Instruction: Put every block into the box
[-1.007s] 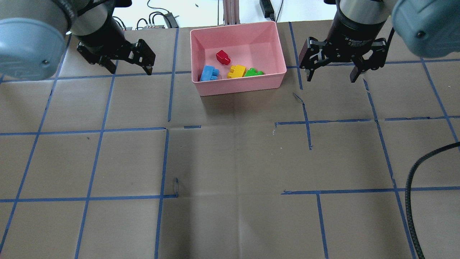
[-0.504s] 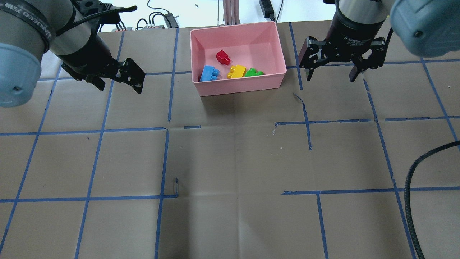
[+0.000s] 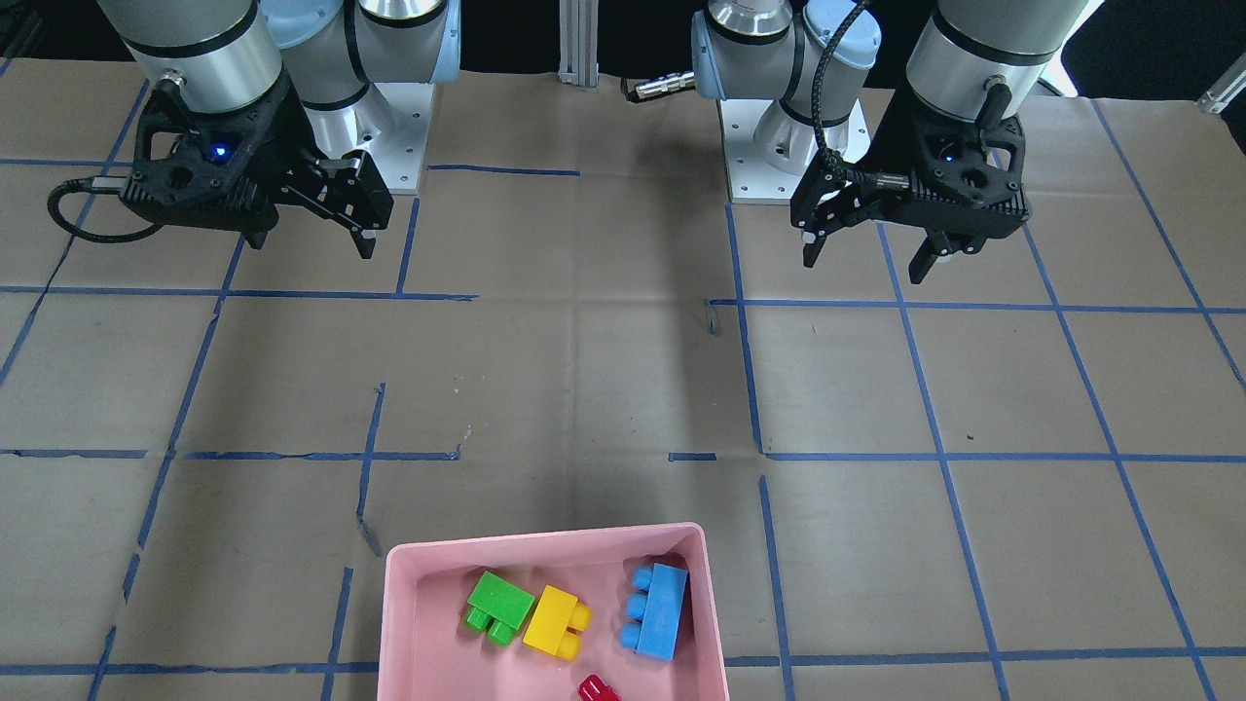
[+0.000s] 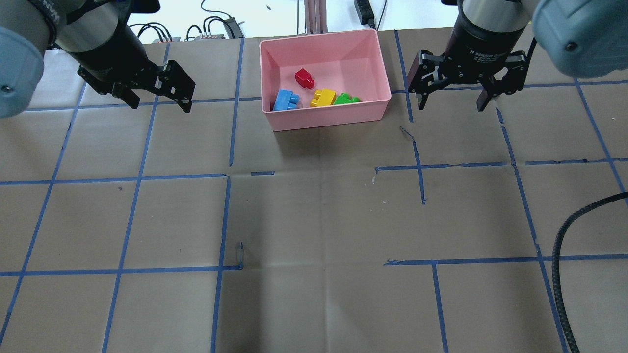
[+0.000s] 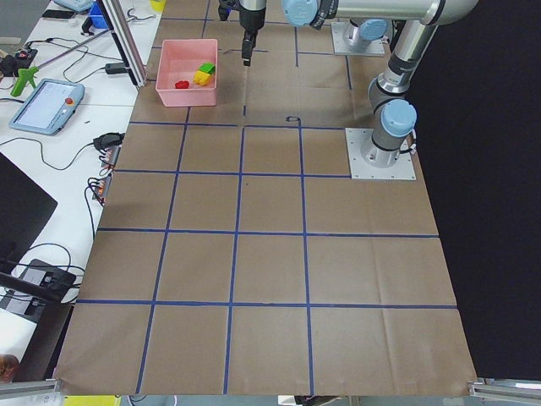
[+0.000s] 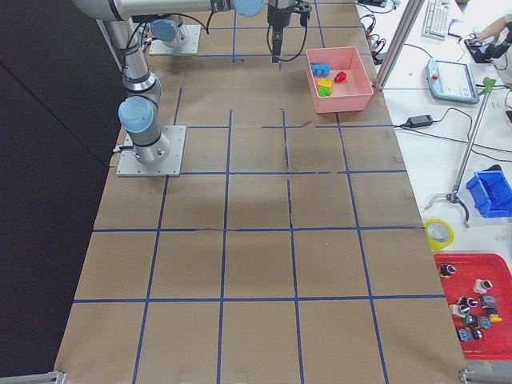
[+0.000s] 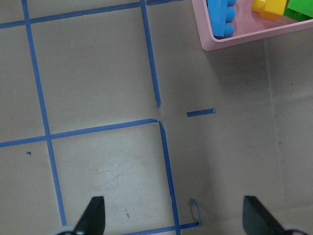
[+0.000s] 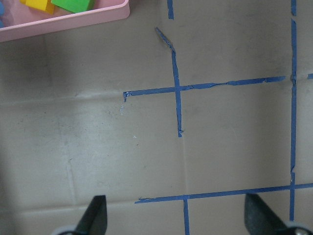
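Shallow pink plastic tray (image 4: 327,119) sits on the brown-papered table (image 4: 314,220), far side from the robot, between the arms.

Overhead view shows all four studded plastic bricks inside:
- small red brick (image 4: 304,78), toward the back
- light blue brick (image 4: 285,100), yellow brick (image 4: 323,97) and green brick (image 4: 346,99), along the near wall

Front view crops the red one.

Left gripper (image 4: 159,102) and right gripper (image 4: 452,105) hover either side of the tray, jaws spread wide. Each wrist view catches only a tray corner.

Brown paper tbl (image 4: 319,220) w/ blue tape grid (image 4: 147,269).
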`<state>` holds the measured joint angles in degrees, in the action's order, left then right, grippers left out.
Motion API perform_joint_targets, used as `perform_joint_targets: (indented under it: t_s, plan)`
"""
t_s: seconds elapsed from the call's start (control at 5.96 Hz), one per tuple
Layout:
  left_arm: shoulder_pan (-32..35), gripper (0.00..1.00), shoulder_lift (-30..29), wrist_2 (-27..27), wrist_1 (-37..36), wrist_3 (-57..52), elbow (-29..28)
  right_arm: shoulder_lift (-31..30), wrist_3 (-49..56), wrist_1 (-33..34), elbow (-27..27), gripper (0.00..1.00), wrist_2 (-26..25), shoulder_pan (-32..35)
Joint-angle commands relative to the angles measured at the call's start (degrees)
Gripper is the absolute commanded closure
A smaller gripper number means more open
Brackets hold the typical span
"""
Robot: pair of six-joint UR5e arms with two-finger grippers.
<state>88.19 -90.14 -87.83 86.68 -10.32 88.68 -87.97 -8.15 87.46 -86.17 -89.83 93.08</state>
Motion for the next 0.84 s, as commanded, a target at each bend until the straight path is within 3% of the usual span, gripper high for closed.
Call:
perform_joint_targets:
  t_s: [0.0, 0.67]
  plan:
    - [0.3, 0.00, -0.1, -0.3, 0.8, -0.7, 0.6, 0.0, 0.0, 0.0, -0.2, 0.00, 0.0, 0.0]
    - [0.4, 0.00, 0.7, -2.5, 0.5, -0.7, 1.3, 0.1, 0.0, 0.2, -0.1, 0.00, 0.0, 0.0]
